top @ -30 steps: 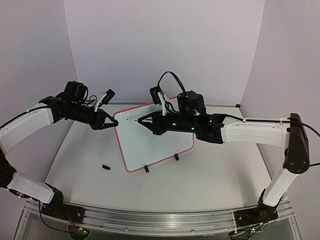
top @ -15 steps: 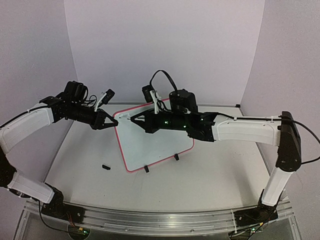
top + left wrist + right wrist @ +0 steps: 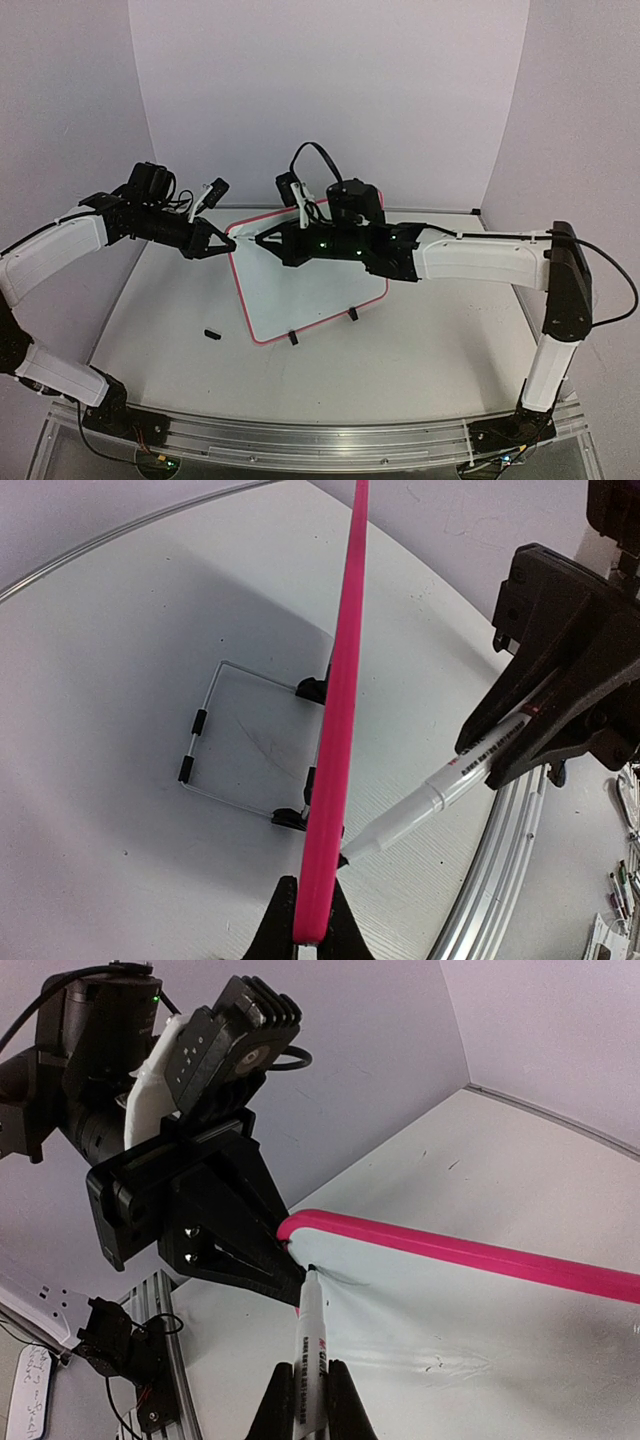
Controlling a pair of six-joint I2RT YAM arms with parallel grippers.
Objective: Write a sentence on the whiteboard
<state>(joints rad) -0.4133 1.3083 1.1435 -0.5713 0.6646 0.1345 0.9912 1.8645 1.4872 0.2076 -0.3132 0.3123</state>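
Left pincer (image 3: 229,244) closed, right pincer (image 3: 264,240) closed

The whiteboard (image 3: 305,290) stands tilted on the table (image 3: 430,345), on two black clip feet (image 3: 293,339). The left gripper (image 3: 226,244) pinches its upper left corner — the right gripper (image 3: 262,241), closed on a thin marker (image 3: 249,240), points at the board just beside that corner. A small black piece (image 3: 211,333) lies on the table left of the board.

The whiteboard (image 3: 310,280) stood upright across the middle of the table (image 3: 430,350). The left gripper (image 3: 232,243) and the right gripper (image 3: 262,240), which held a marker (image 3: 312,1330), crowded its top left corner. The table in front lay open, save a small black piece (image 3: 211,334) at the left.
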